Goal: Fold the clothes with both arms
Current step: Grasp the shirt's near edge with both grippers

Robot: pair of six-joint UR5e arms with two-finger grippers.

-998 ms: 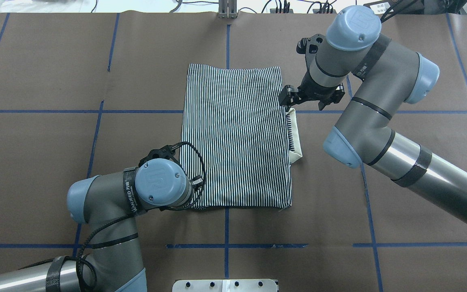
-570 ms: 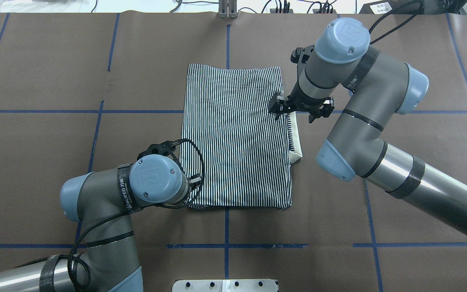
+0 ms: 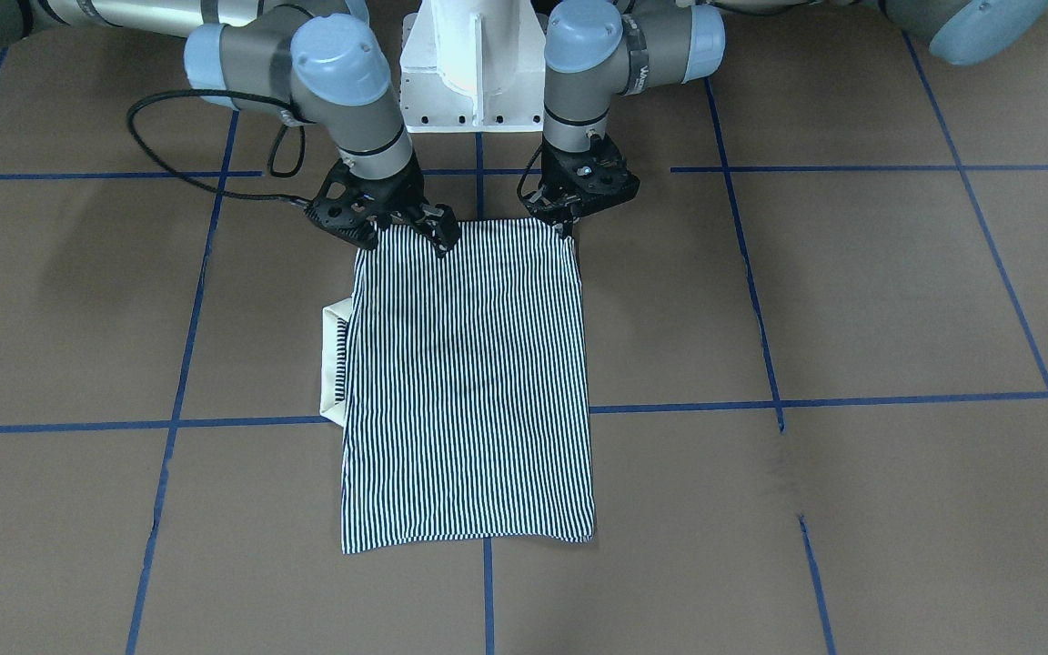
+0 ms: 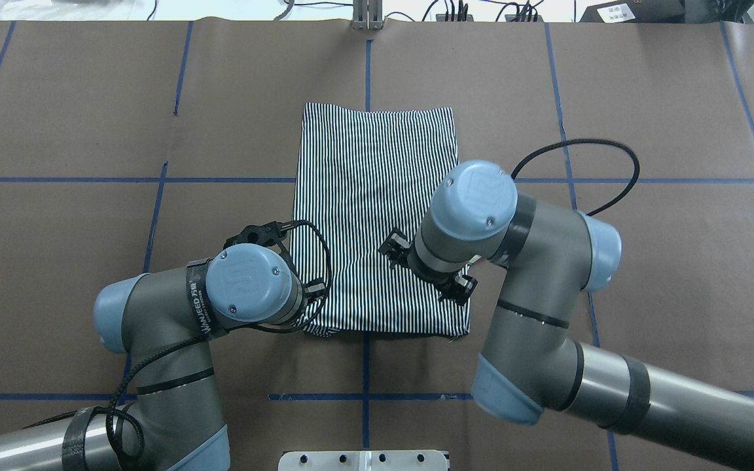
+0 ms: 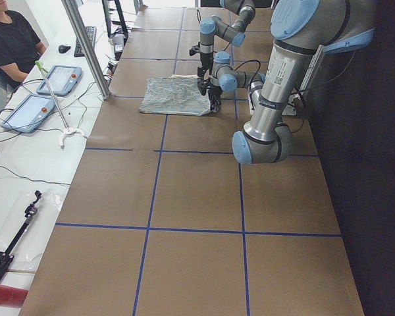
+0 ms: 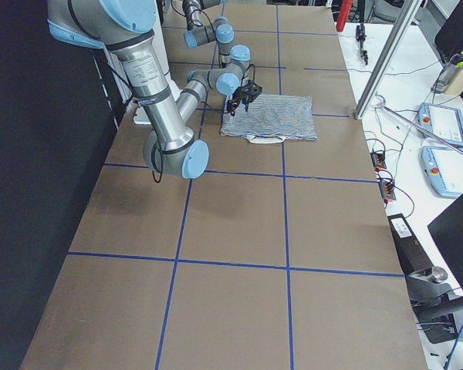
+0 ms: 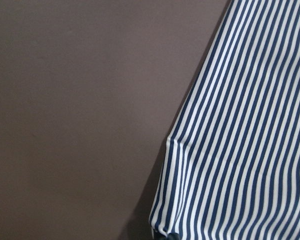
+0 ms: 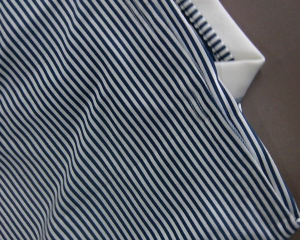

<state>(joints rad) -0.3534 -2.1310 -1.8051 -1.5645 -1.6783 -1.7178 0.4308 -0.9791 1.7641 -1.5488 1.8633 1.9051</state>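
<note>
shirt flat on bench, sides folded in, collar poking out | left tool apparently pinching shirt's robot-side corner | right tool spread over the other | end-to-end fold likely left

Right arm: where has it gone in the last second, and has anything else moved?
The right gripper swung from beside the cream collar back toward the robot and now hangs open over the near right corner of the striped polo shirt. The left gripper stayed at the near left corner; the shirt lies unmoved.
</note>
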